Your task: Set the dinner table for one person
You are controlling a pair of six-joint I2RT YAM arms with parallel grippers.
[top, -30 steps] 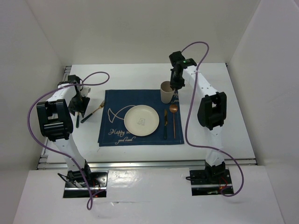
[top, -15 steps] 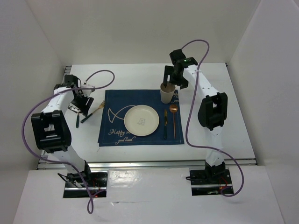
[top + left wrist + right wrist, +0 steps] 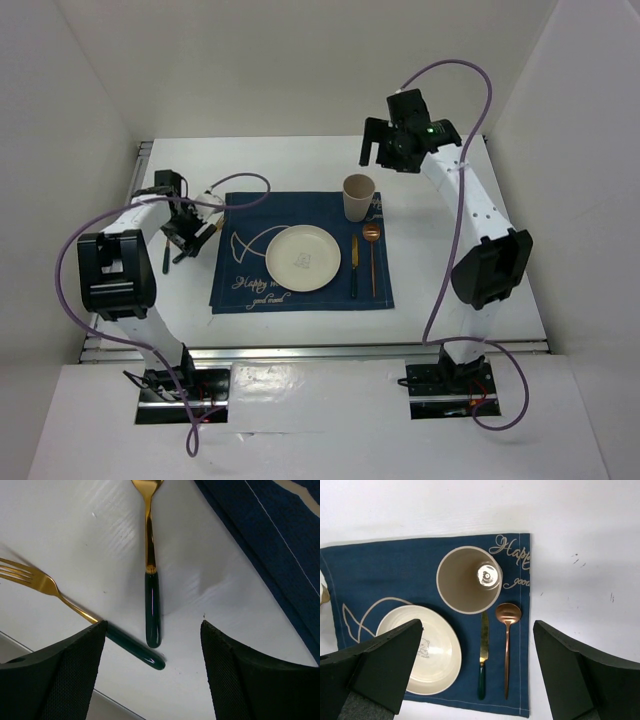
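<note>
Left hand [image 3: 152, 630], fingers spread apart and clamped on nothing, hovers low just off the left edge of the navy blue cloth placemat with a white fish outline [image 3: 240, 285]. Beneath it lie two gold utensils with dark green handles. One is a fork [image 3: 75, 607] angled away from the placemat. The other is a second piece [image 3: 152, 595] whose head the frame cuts off, so its kind cannot be told. Their handle ends lie close together; contact cannot be judged.

Right hand [image 3: 477, 625], fingers wide apart and empty, is raised high over the placemat's far right part, looking straight down into the upright beige cylindrical cup [image 3: 469, 580].

The cream round plate [image 3: 427, 650] sits at the placemat's centre. The gold knife with a dark green handle [image 3: 482, 655] lies just right of it and the copper spoon [image 3: 507, 640] right of that. They lie parallel, handles toward the near edge, in the customary arrangement, with the drink beyond the knife.

The white rectangular tabletop with aluminium rail edges [image 3: 300, 165] carries the placemat near its middle and extends past it on every side.

The two left pieces, askew and off the cloth, appear the only items unplaced. The left hand's low, spread stance suits grasping one.
</note>
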